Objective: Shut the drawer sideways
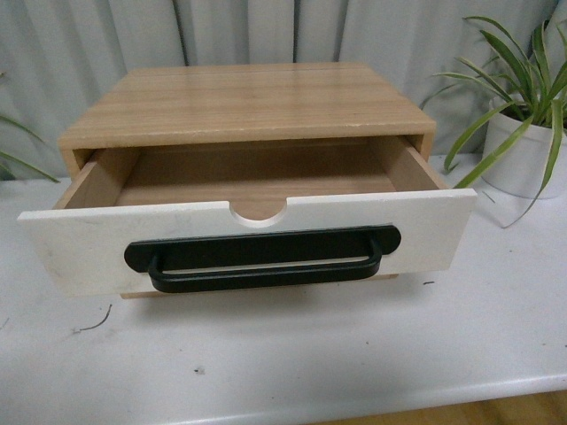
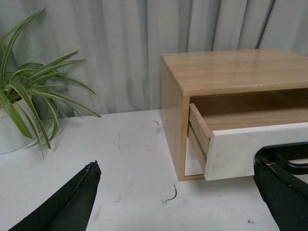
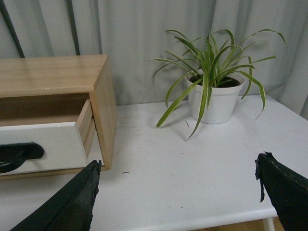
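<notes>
The drawer (image 1: 257,181) juts toward the camera, front running left-right.

Open table (image 1: 266,354) lies before the pulled-out drawer (image 1: 80,252); a potted plant (image 1: 524,146) stands right of it.

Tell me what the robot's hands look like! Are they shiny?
Not shiny. The left gripper has two dull black fingers shaped like pointed wedges with rough edges. The right gripper looks the same, with a thin seam along one finger's edge. No cables or markings show, and the front view shows no arms.
</notes>
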You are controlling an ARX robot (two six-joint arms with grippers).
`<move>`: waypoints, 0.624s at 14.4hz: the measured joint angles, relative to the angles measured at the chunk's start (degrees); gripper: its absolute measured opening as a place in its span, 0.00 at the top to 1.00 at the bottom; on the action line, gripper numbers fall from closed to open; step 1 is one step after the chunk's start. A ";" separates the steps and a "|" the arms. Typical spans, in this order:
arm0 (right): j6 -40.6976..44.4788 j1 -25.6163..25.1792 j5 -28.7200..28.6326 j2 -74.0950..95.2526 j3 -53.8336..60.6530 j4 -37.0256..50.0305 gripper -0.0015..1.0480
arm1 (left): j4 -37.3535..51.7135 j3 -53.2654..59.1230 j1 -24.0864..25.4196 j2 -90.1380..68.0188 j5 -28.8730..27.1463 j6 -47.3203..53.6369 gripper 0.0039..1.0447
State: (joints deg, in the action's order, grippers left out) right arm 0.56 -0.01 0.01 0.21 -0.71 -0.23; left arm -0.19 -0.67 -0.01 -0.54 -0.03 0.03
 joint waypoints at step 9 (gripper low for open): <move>0.00 0.00 0.00 0.00 0.00 0.00 0.06 | 0.00 0.00 0.00 0.00 0.00 0.00 0.06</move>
State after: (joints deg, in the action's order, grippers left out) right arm 0.56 -0.01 0.01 0.21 -0.71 -0.23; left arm -0.19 -0.67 -0.01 -0.54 -0.03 0.03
